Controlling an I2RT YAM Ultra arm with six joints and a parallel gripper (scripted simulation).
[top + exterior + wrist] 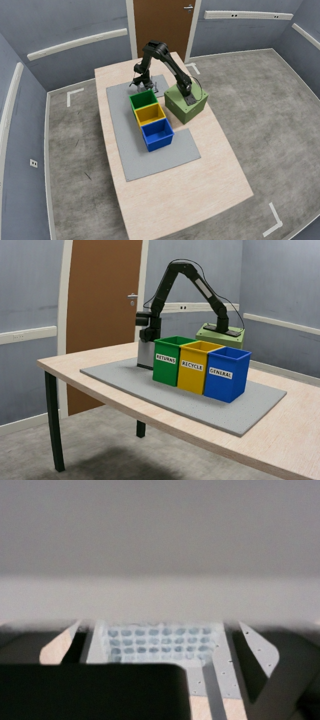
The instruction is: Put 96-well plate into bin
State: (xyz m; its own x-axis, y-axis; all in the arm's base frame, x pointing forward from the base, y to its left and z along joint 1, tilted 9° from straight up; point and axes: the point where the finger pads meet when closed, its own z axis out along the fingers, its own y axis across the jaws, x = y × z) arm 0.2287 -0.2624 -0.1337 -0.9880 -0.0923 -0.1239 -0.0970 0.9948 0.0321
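Upper plate (160, 540) clamped between fingers (146, 339), above lower plate (159, 642), over rack K1 (145, 353)

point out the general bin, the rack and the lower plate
GENERAL bin (227, 384), exterior view, front wall below the label
rack (145, 353), exterior view, grey side panel
lower plate (160, 642), wrist view, its well grid

Top high overhead, exterior low beside table (85, 356), wrist close-up
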